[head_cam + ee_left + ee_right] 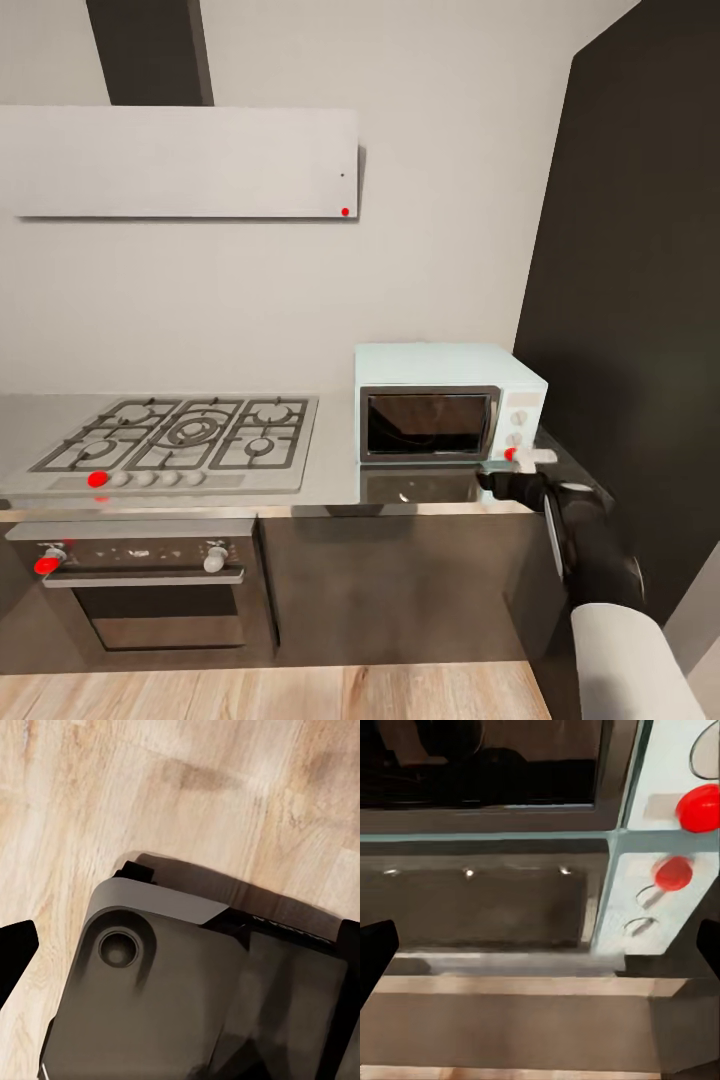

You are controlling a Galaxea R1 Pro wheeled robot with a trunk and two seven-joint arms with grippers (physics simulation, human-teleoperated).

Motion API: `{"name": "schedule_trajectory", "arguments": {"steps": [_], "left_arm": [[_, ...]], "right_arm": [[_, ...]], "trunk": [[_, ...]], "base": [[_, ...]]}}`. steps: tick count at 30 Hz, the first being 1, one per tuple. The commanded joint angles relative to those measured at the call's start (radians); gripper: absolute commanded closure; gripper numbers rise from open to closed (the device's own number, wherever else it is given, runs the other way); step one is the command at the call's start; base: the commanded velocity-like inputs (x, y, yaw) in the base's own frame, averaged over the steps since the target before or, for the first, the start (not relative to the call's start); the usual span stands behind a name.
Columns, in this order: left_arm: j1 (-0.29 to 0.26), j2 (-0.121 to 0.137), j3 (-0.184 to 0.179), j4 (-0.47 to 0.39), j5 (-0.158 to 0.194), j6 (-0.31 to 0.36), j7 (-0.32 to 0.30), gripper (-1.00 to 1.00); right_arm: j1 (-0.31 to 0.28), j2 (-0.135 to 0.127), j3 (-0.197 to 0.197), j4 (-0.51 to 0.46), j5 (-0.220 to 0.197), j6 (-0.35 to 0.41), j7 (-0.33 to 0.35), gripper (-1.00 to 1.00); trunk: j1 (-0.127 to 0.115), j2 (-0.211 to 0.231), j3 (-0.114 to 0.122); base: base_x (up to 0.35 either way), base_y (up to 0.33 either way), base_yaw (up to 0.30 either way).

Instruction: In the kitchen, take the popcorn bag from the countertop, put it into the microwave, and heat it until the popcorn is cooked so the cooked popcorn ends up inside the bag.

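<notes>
Head view, boxy mint microwave (450, 403) on brushed-steel countertop (330, 475), right end effector (528, 458) spread, empty

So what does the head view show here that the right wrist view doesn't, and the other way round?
Head view alone: the steel gas hob, the black built-in oven, the white slanted hood and the right claw by the microwave's lower corner. Right wrist view alone: a close look at the red dot low on the control panel. Both: the pale mint-blue microwave with its dark glass door shut, on the grey steel countertop.
</notes>
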Motion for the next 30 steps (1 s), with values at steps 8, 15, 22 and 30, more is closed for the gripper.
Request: {"name": "schedule_trajectory", "arguments": {"steps": [8,15,22,30], "left_arm": [[0.0,-0.001,-0.01,0.0,0.01,-0.002,0.007,-1.0],[0.0,-0.005,-0.009,0.0,0.016,-0.002,0.013,-1.0],[0.0,-0.003,-0.009,0.0,0.009,-0.002,0.013,-1.0],[0.0,0.0,-0.008,0.0,0.017,-0.002,0.013,-1.0]], "right_arm": [[-0.001,-0.019,-0.166,0.069,0.016,-0.201,0.021,-1.0],[-0.001,-0.051,-0.172,0.103,0.019,-0.206,0.023,-1.0],[-0.001,-0.05,-0.173,0.102,0.023,-0.198,0.021,-1.0],[-0.001,-0.037,-0.17,0.1,0.021,-0.174,0.011,-1.0]], "trunk": [[0.0,-0.001,-0.001],[0.0,-0.001,-0.001],[0.0,-0.001,-0.001],[0.0,-0.001,-0.001]], "base": [[0.0,0.0,0.0],[0.0,-0.014,0.0],[0.0,-0.239,0.0],[0.0,-0.069,0.054]]}}
